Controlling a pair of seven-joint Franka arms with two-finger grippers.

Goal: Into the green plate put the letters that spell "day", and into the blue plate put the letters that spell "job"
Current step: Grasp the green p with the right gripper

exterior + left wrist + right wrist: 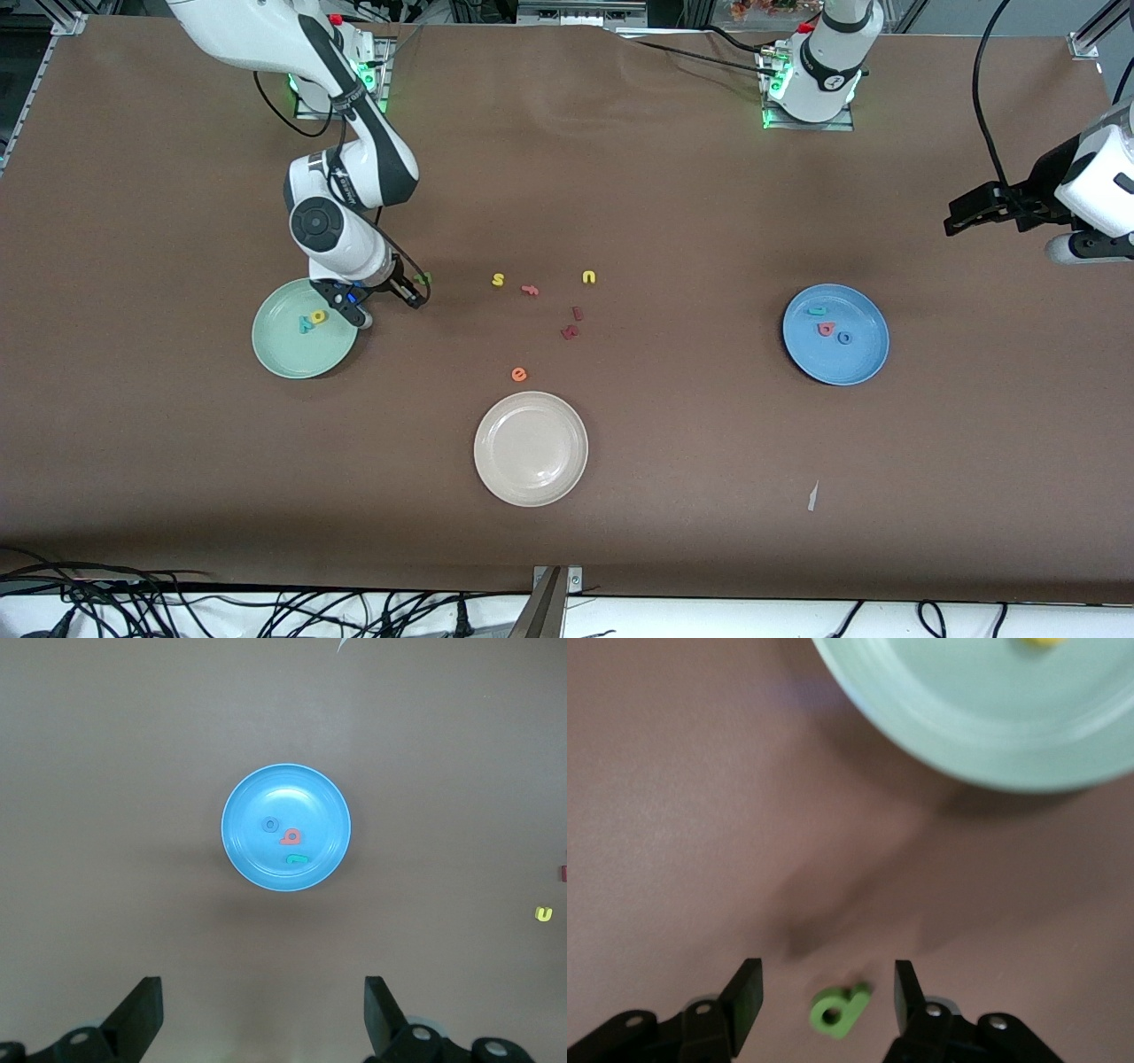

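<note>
Right wrist view: we are straddling the d (840, 1010) at lower centre with the right gripper (826, 997) part-open; closing off-centre could flick it away. Left gripper (261, 1014) is waiting wide.

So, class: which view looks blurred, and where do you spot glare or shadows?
Right wrist view: soft blur over the green plate and the green "d" between the open right pincer, with a smeared shadow on the cloth. Left wrist view: sharp, with glare on the blue plate. Front view: even light, faint shadows beside the plates.
</note>
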